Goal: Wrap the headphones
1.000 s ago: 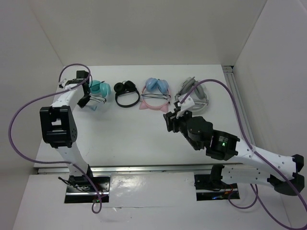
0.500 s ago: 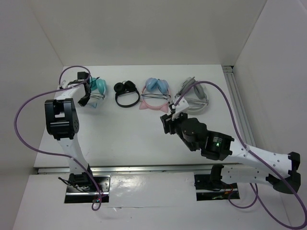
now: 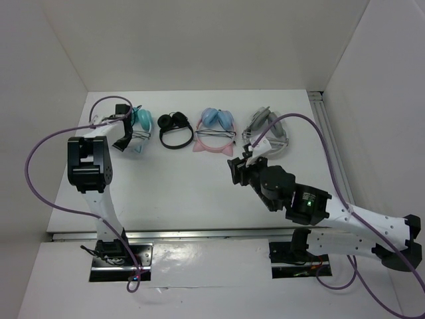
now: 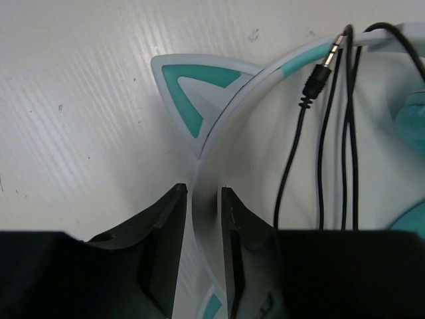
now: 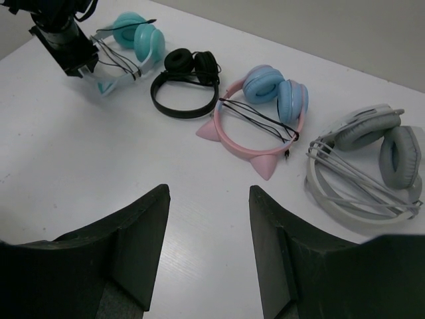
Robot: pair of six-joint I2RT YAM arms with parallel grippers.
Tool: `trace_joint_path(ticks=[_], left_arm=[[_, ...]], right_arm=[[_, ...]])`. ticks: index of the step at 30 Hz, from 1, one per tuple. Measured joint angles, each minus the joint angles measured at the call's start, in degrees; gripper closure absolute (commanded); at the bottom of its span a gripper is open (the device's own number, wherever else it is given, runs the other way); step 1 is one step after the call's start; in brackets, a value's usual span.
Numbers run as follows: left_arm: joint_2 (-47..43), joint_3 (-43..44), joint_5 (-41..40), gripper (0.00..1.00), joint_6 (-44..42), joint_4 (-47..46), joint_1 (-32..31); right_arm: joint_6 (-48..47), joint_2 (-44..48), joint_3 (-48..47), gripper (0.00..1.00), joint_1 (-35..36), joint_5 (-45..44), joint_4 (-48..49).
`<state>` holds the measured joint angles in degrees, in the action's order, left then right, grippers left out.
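The teal headphones (image 3: 141,123) lie at the back left of the table, with teal cups and a pale headband (image 4: 234,113) that has a teal cat ear (image 4: 189,90). Their thin black cable (image 4: 323,146) crosses the band, and its plug (image 4: 317,74) rests near the band. My left gripper (image 4: 204,191) is opening around the headband just below the cat ear; it also shows in the top view (image 3: 122,136) and the right wrist view (image 5: 74,54). My right gripper (image 5: 209,193) is open and empty above bare table, near the pink pair; it shows in the top view (image 3: 234,166).
A black pair of headphones (image 3: 174,129), a pink cat-eared pair with blue cups (image 3: 214,131) and a grey pair (image 3: 269,131) lie in a row to the right of the teal pair. Walls enclose the table at the back and both sides.
My left arm has swung its elbow right, and the gripper with the teal headphones has moved down. My right gripper moved left, then back.
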<state>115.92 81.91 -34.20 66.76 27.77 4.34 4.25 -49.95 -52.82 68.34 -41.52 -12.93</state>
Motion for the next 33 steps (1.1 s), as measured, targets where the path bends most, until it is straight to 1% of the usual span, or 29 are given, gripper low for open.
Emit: trace_joint_path(ticks=[1,2,3,4,6,7,9,10,11,14,15,28,30,31,33], left_arm=[[0.0,-0.66,0.0,0.58,0.57,-0.2,0.0],[0.0,-1.31,0.11,0.55,0.92,-0.44,0.0],[0.0,-2.01,0.22,0.4,1.2,-0.9,0.0],[0.0,-2.34,0.07,0.35,0.98,-1.07,0.0],[-0.17,-2.43,0.13,0.33,1.68,-1.62,0.0],[-0.2,-2.43,0.13,0.22,1.86,-1.73,0.0],[-0.44,-2.45,0.22,0.22,2.23,-1.88,0.0],[-0.74,-2.64,0.48,0.2,2.4,-1.99,0.0],[-1.29,-3.1,0.7,0.13,2.45,-2.03,0.0],[-3.52,-4.15,1.16,0.06,2.38,-1.55,-0.13],[-4.44,-4.26,1.22,0.0,2.32,-1.57,-0.17],[-19.56,-4.61,3.1,0.0,-0.79,-1.81,-0.26],[-22.29,-4.61,4.22,0.0,-1.29,0.02,-0.24],[-24.02,-4.68,5.16,0.0,-2.08,1.27,-0.33],[-28.92,-5.79,6.16,0.0,-2.89,2.19,-0.94]], right_arm=[[0.0,0.15,0.02,0.41,0.0,-0.09,0.0],[0.04,0.35,0.02,0.41,0.0,-0.09,0.02],[0.22,0.55,0.02,0.41,0.0,-0.13,0.04],[0.28,0.76,0.04,0.41,0.0,-0.13,0.04],[0.42,1.2,0.04,0.41,0.02,-0.15,0.07],[0.44,1.42,0.04,0.41,0.02,-0.17,0.07],[0.44,1.75,0.04,0.41,0.04,-0.2,0.09],[0.44,1.84,0.04,0.41,0.04,-0.22,0.09],[0.46,1.88,0.04,0.41,0.04,-0.31,0.09],[0.46,1.84,0.04,0.41,0.04,-0.28,0.09],[0.46,1.84,0.04,0.41,0.04,-0.28,0.09],[0.81,0.92,0.02,0.41,0.04,1.09,-0.09],[1.38,1.11,-0.11,0.21,0.04,1.81,-0.68],[1.79,1.2,-0.48,0.0,0.04,2.08,-1.46],[3.1,1.22,-1.86,0.0,0.04,2.56,-3.69]])
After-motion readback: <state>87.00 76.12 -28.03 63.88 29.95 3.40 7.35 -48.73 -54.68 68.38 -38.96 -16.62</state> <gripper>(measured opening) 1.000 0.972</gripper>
